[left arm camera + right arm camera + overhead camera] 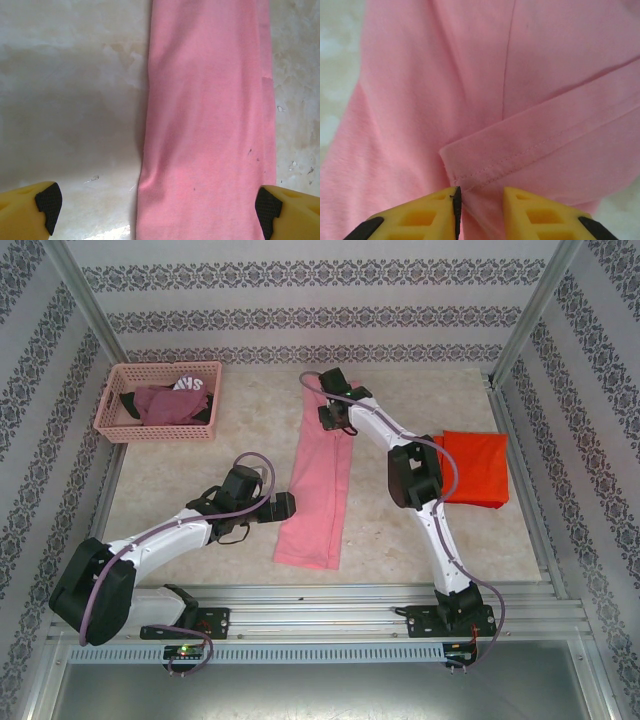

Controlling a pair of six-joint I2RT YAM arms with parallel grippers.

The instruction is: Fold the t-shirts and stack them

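1. The orange tee (pixel 472 468) lies at the right of the top view as a compact folded rectangle on the surface (pixel 200 470), partly behind the right arm. I judge this one done.
2. The pink tee (pixel 318 490) lies mid-frame as a long, narrow strip running from upper centre down to lower centre. Its sides look already turned in lengthwise, but it has not been folded across.
3. The left hand (pixel 283 505) sits just left of the strip's lower part. In its wrist view the pads (pixel 47 200) stand wide apart at the bottom corners, holding nothing, with the pink strip lying flat beyond them.
4. The right hand (pixel 481 194) is at the strip's upper end. Its fingers (pixel 427 212) are drawn near each other over a turned-back hem, with pink cloth in the narrow gap. I cannot tell whether it grips the cloth.
5. A basket (pixel 112 410) at upper left holds dark garments that are likely more shirts still to fold.
6. What is left, as I judge it: fold the pink strip end over end to a size like the orange one, then lay one tee on the other, and fold and stack those in the basket too. That puts the task short of halfway.
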